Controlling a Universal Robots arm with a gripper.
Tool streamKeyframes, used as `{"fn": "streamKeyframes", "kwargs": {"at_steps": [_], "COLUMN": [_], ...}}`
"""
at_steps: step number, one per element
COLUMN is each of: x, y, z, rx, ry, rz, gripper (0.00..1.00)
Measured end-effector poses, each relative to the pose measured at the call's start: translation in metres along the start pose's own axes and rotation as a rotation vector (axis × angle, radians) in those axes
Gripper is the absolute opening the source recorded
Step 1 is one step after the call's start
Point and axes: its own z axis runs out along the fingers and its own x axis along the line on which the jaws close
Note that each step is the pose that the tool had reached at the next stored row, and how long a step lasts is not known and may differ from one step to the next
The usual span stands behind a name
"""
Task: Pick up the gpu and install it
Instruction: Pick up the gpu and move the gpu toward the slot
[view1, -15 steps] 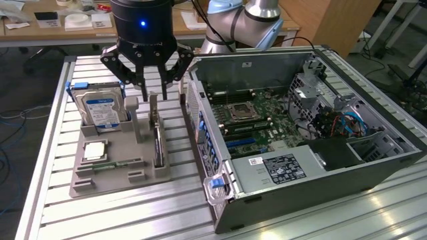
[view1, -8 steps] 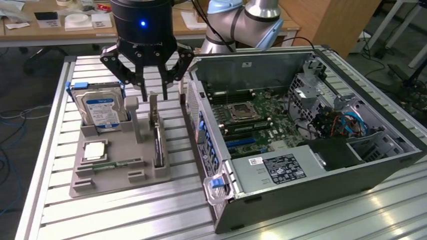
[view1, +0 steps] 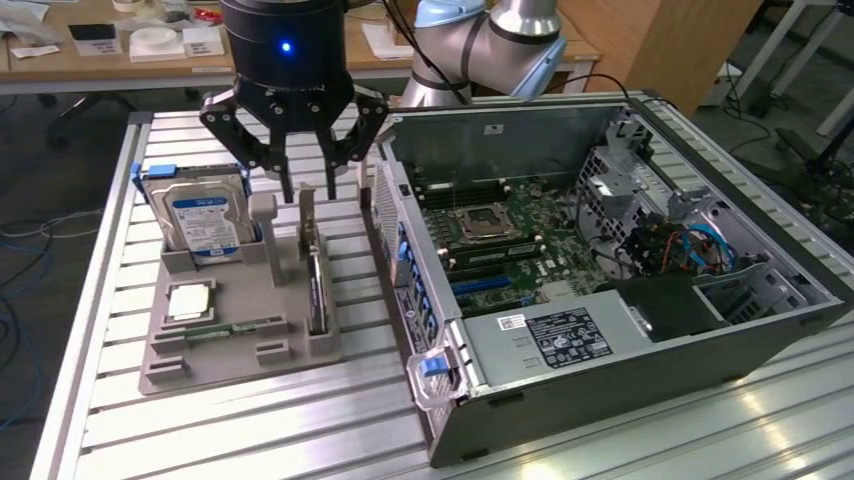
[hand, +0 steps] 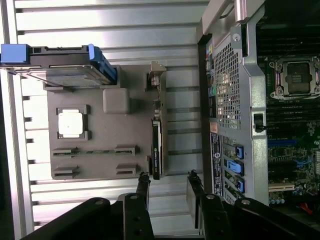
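The hand (view1: 310, 190) hangs close above the gpu (view1: 316, 285), its fingers apart and holding nothing. The gpu stands on its edge in the gray holder (view1: 214, 350) on the surface (view1: 267, 430), beside the open computer case (view1: 601, 300).

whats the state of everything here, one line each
gpu, standing on edge in the holder, not gripped
end effector, open, empty, above the gpu
hard drive, upright in the holder
cpu, flat in its recess
memory stick, lying in its slot
case, side open
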Motion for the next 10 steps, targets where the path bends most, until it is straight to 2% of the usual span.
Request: {"fn": "streamKeyframes", "kwargs": {"at_steps": [1,2,6,10], "x": [0.0,0.0,0.0001,0.0002], "y": [0.0,0.0,0.0,-0.0003], "z": [0.0,0.0,0.0006,0.007], "rx": [0.0,0.0,-0.0002,-0.0001], "ry": [0.0,0.0,-0.0001,0.0], "rz": [0.0,0.0,0.0,0.0], "gripper": [0.43,0.49,0.49,0.49]}}
